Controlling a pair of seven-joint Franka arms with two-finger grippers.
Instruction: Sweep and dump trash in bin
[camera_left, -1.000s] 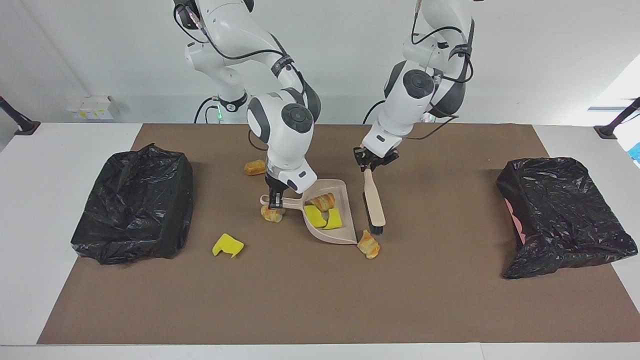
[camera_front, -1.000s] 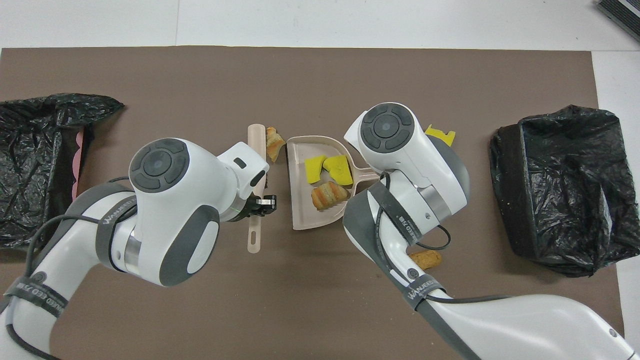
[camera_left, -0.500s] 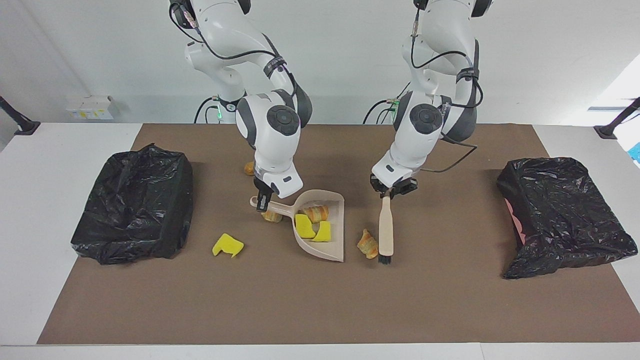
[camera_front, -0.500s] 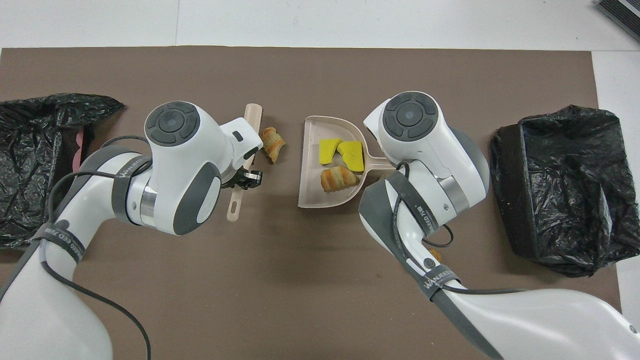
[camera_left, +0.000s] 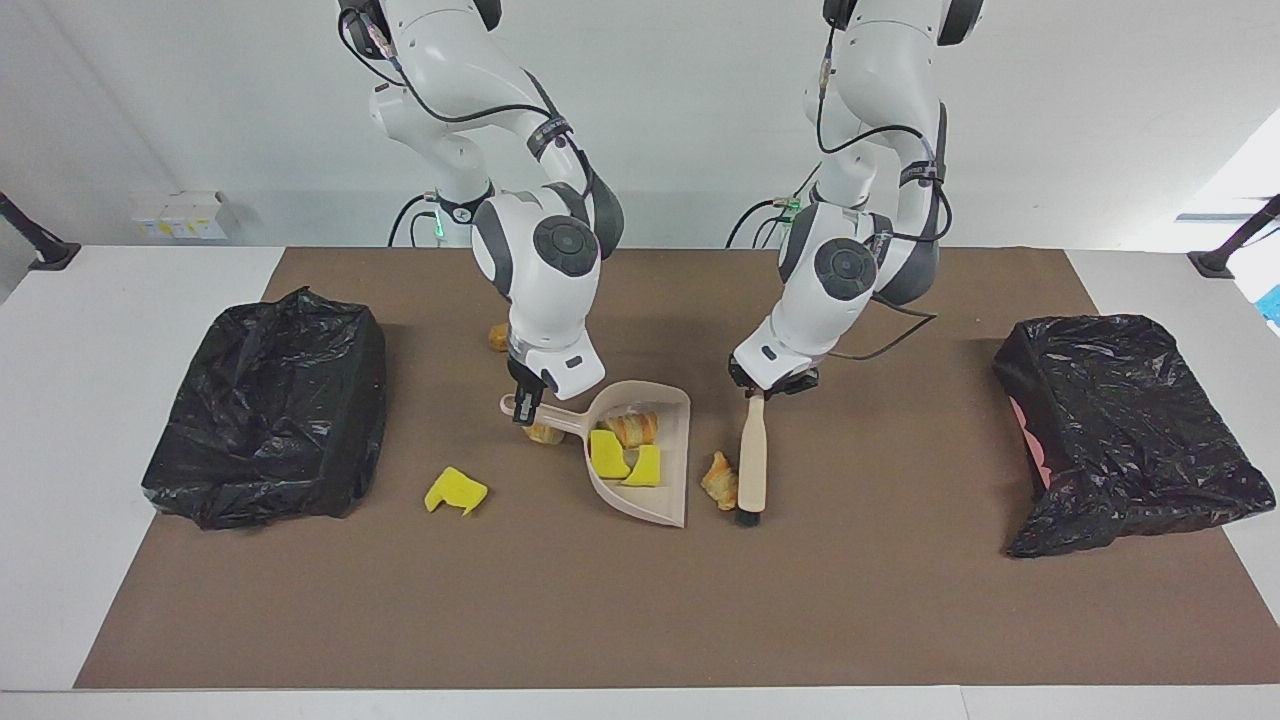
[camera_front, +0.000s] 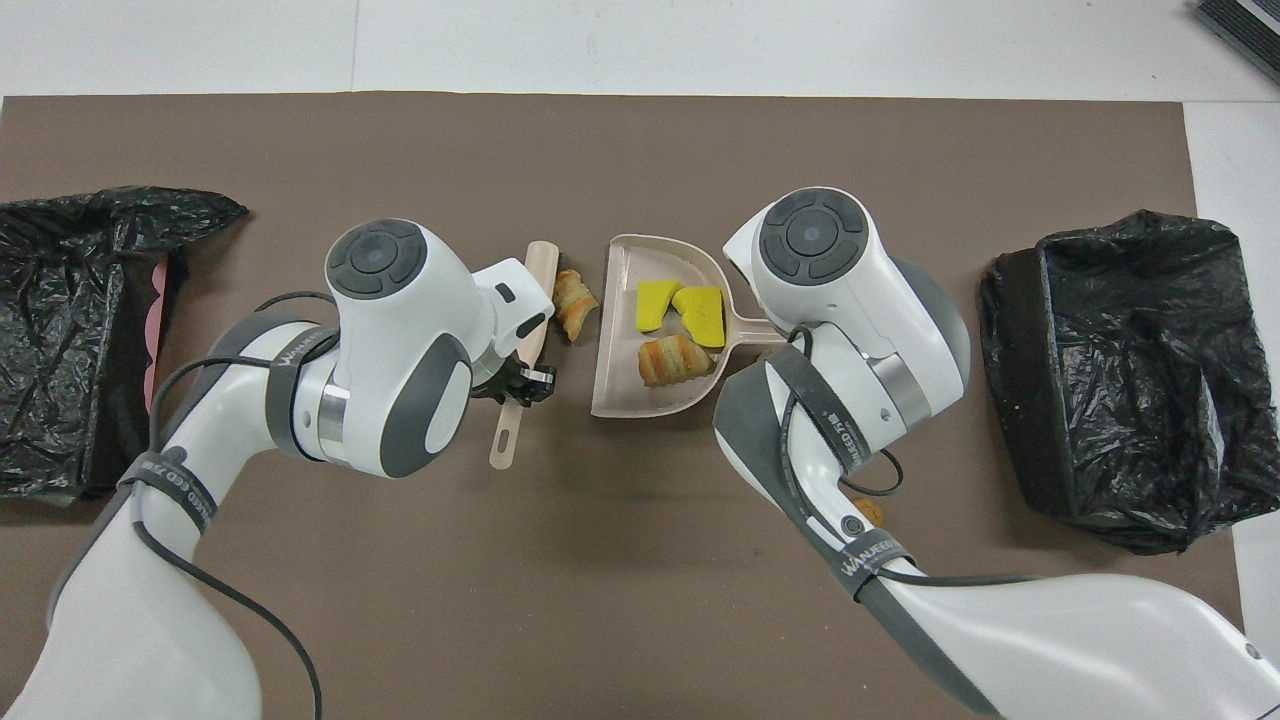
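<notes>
On the brown mat, the right gripper is clamped on the handle of the beige dustpan, which sits mid-table with its open mouth turned toward the left arm's end. Inside the pan lie two yellow wedges and a striped croissant roll.

The left gripper is closed around the upper end of the wooden hand brush, which slants down so its dark bristles touch the mat. Another striped croissant lies between the brush and the pan's mouth, touching or just beside the brush (I cannot tell which). In the overhead view that same croissant sits at about 9 o'clock from the pan.

Loose trash remains on the mat. A yellow wedge lies at roughly 8 o'clock from the pan handle in the facing view, toward the right arm's end. A tan roll peeks out under the handle. A brown roll sits nearer the robots, partly hidden by the right arm.

One black-bagged bin stands at the right arm's end, another at the left arm's end.
</notes>
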